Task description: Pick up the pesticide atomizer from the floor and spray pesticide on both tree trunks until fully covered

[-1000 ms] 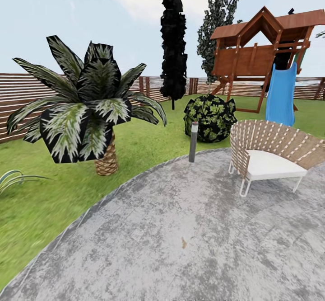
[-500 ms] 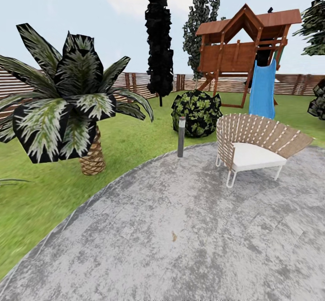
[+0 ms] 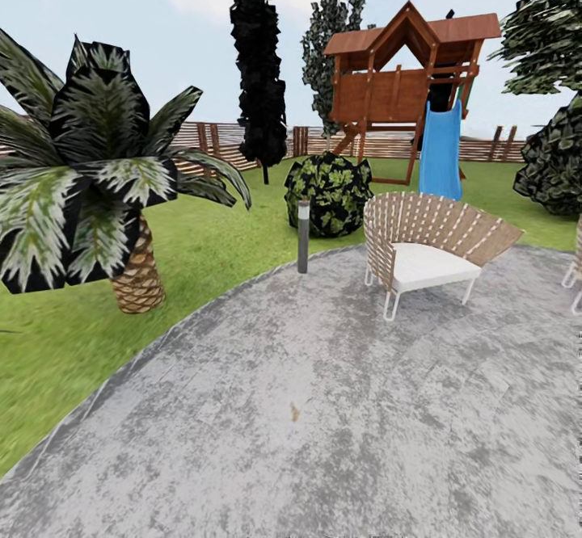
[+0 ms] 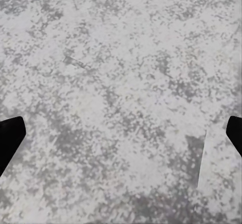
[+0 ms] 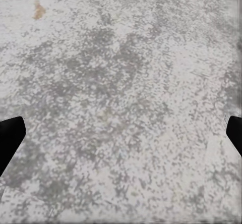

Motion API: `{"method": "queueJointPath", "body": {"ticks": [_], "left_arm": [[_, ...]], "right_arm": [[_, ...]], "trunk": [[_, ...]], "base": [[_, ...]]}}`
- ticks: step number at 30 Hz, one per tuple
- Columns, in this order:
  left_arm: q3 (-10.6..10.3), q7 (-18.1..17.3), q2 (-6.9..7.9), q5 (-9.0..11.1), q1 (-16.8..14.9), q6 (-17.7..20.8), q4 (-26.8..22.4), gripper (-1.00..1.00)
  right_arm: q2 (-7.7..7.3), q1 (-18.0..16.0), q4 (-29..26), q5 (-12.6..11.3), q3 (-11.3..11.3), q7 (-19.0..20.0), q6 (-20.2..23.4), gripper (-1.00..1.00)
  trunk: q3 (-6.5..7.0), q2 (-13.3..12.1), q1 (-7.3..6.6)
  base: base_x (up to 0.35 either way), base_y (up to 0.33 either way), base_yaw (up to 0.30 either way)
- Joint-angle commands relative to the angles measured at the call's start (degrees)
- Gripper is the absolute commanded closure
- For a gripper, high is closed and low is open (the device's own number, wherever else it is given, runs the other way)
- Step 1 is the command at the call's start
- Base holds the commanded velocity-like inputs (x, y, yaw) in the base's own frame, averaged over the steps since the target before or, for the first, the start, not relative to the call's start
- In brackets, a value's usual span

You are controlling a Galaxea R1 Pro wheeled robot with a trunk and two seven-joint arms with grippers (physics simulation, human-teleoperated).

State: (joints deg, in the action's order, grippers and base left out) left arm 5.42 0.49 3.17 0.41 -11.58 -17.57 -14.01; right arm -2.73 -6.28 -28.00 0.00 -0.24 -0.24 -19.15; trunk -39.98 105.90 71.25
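The pesticide atomizer is out of view. The floor here is grey stone paving edged by green grass. In the left wrist view my left gripper is open, its dark fingertips wide apart over bare paving. My right gripper is open in the same way, with nothing between its fingertips but paving and a small brown speck.
A short palm stands on the grass at left. A bollard light, a woven chair, a round bush, a dark cypress and a wooden playhouse with a blue slide lie ahead. A slat fence rings the lawn.
The whole head view has shifted left, so the camera has turned right. More foliage and a second chair's edge have come in at the right.
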Motion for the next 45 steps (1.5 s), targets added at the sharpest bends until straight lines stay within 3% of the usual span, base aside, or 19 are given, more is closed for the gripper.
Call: {"method": "queueJointPath", "body": {"ticks": [1,45], "left_arm": [[0.14,0.04,-0.01,0.03,-0.03,-0.19,0.03,-1.00],[0.20,0.04,0.00,-0.06,-0.03,-0.19,0.03,-1.00]], "right_arm": [[0.01,-0.04,0.05,0.00,-0.02,-0.02,-0.18,-1.00],[0.09,-0.04,0.05,0.00,-0.02,-0.02,-0.18,-1.00]], "trunk": [[-0.31,0.44,0.22],[-11.42,18.09,9.88]], "base": [[0.000,0.000,-0.195],[0.000,0.000,-0.194]]}}
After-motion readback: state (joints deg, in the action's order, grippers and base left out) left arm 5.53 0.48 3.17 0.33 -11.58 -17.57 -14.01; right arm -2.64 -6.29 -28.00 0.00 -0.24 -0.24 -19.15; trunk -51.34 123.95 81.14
